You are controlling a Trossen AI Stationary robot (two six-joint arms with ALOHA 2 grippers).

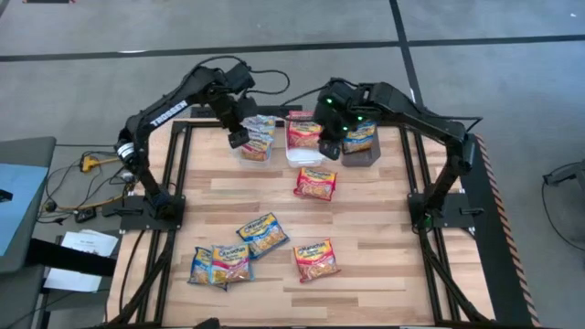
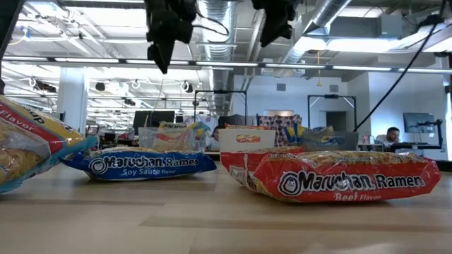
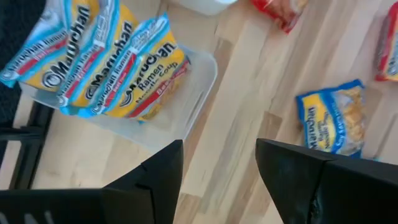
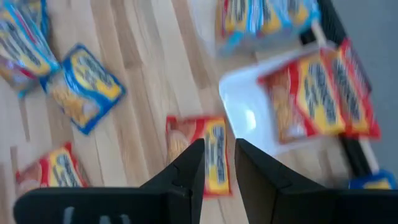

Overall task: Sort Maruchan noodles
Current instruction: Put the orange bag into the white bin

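Left gripper point(image 1: 239, 137): raised over the clear bin point(image 1: 255, 146) at the tabletop's far edge; jaws apart, holding nothing.
Right gripper point(image 1: 329, 149): raised over the white bin point(image 1: 306, 155); jaws a little apart, nothing between them.
Clear bin: holds blue-trimmed Maruchan packets point(image 3: 106, 62).
White bin: holds red-trimmed packets point(image 4: 323, 99).
Grey bin point(image 1: 361, 153): beside the white one, holds packets point(image 1: 359, 137) too.
Loose red packet point(image 1: 315, 183): on the wooden tabletop point(image 1: 384, 219), just in front of the white bin.
Near side: soy sauce packet point(image 1: 260, 233), two overlapping packets point(image 1: 221, 265), beef packet point(image 1: 316, 260).
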